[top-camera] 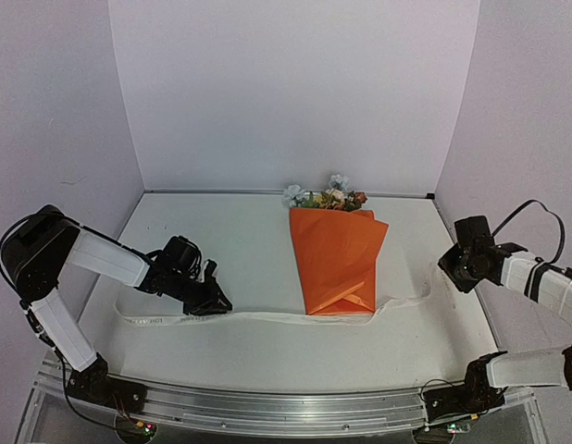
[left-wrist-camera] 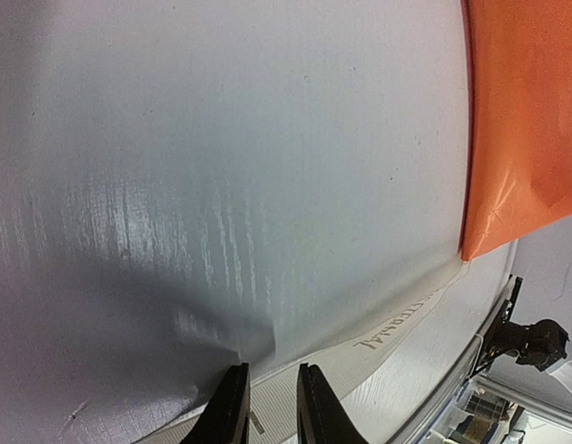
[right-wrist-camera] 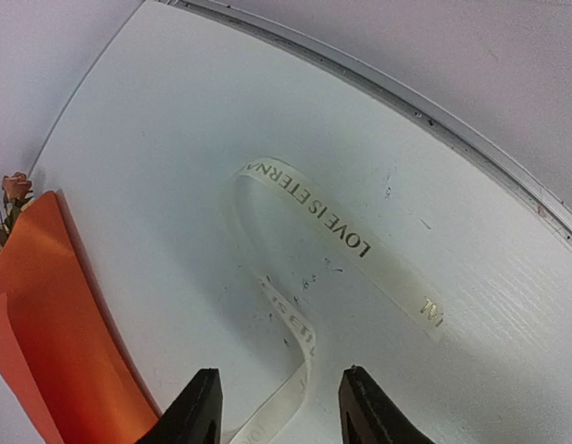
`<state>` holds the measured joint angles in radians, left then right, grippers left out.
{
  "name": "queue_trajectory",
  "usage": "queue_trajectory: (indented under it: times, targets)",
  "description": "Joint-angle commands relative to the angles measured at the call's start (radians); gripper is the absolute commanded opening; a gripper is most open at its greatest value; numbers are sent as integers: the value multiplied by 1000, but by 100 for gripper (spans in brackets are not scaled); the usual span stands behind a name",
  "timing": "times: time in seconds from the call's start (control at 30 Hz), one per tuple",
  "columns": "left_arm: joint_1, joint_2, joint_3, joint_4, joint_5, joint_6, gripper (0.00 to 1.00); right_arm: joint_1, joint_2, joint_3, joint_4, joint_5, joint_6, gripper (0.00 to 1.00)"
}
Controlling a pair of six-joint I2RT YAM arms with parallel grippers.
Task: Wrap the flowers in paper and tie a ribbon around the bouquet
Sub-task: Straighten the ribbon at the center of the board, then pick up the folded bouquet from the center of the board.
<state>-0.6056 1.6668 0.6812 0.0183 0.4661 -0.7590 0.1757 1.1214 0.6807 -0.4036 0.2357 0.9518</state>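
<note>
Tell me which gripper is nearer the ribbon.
Left. The left gripper sits low with the ribbon right at its fingers; the right gripper hangs above the ribbon's other end, clear of it.

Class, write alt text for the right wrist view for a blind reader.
A cream ribbon with printed words curls across a white table, one strand lying below the open jaws of the right gripper. Orange paper and a pink flower show at left.

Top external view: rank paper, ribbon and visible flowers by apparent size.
1. paper: largest by area.
2. ribbon: longer than the paper but very thin, so second by area.
3. flowers: smallest, only the heads show.
</note>
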Motion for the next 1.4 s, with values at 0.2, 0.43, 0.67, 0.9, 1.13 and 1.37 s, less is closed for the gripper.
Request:
queue_trajectory:
  times: [0.2,0.43,0.67,0.9,1.13,1.37]
  targets:
    - [1,-38,220,-132,-91,66,34,191,34,116,19,-149,-128,90]
    - [1,33,322,-169,-76,74,34,268,338,315,131,-395,-283,98]
    - [1,43,362,-211,-73,67,34,268,555,377,180,-476,-269,98]
    - [1,48,378,-236,-57,70,34,268,597,278,279,-509,-218,98]
    - [1,69,405,-250,-34,78,34,268,613,179,385,-533,-152,98]
    - [1,75,406,-245,-16,72,33,268,660,145,525,-609,-68,78]
